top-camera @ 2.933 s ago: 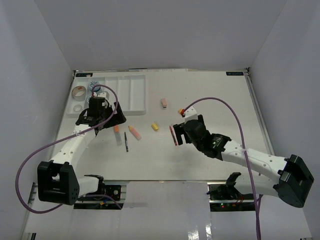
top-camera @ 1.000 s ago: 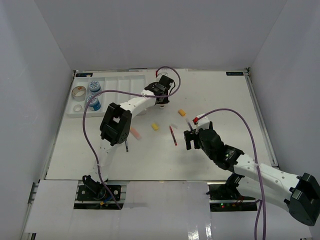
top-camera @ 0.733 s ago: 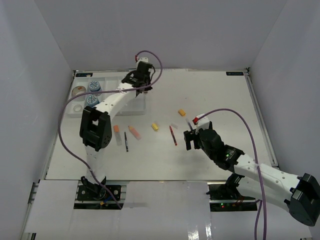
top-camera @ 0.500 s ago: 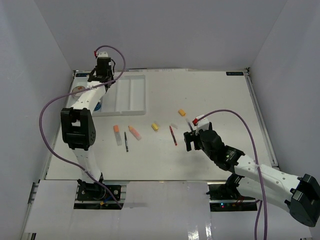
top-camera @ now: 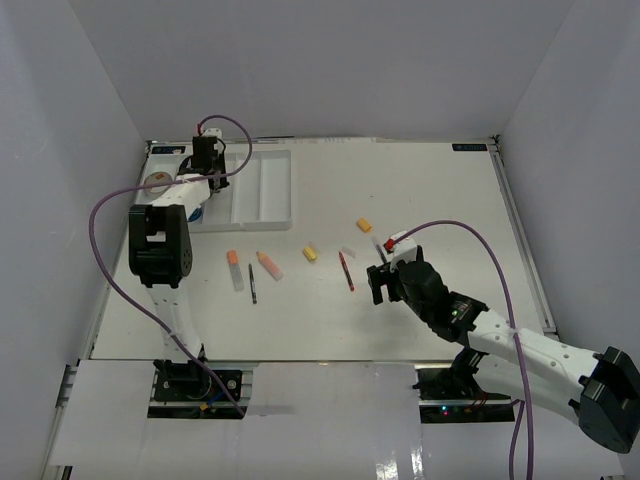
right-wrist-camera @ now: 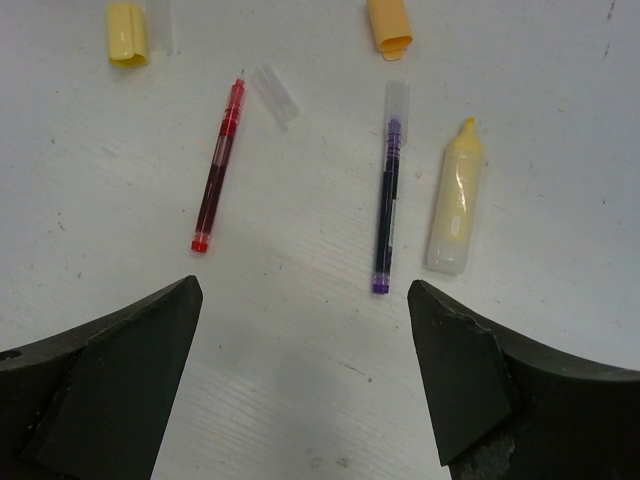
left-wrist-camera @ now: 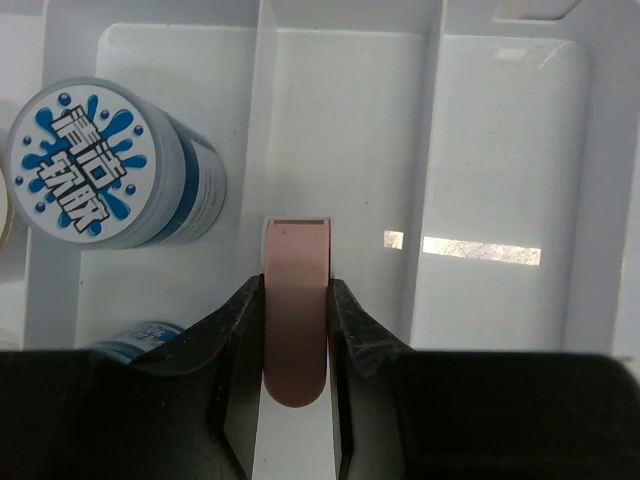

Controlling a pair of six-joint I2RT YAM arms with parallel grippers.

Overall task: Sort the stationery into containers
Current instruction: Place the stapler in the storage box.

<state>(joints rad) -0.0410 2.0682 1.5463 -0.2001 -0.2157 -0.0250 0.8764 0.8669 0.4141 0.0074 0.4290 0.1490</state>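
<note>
Two arms are seen from above: the left gripper [top-camera: 207, 163] is poised over the far-left end of the white tray [top-camera: 272, 185] and the right gripper [top-camera: 384, 284] is set beside a red pen [top-camera: 346, 271], though neither grip can be judged there. Only from the left wrist is a pink mini stapler shown pinched between narrowly parted fingers [left-wrist-camera: 238, 335], its long axis parallel to the tray's dividers and pointing away from the camera, with a blue-white tub [left-wrist-camera: 85, 162] in the compartment to its left. From the right wrist the jaws are seen spread wide with nothing held, and the red pen, a dark pen [right-wrist-camera: 387, 215] and a yellow marker [right-wrist-camera: 455, 205] are laid roughly parallel beyond them.
</note>
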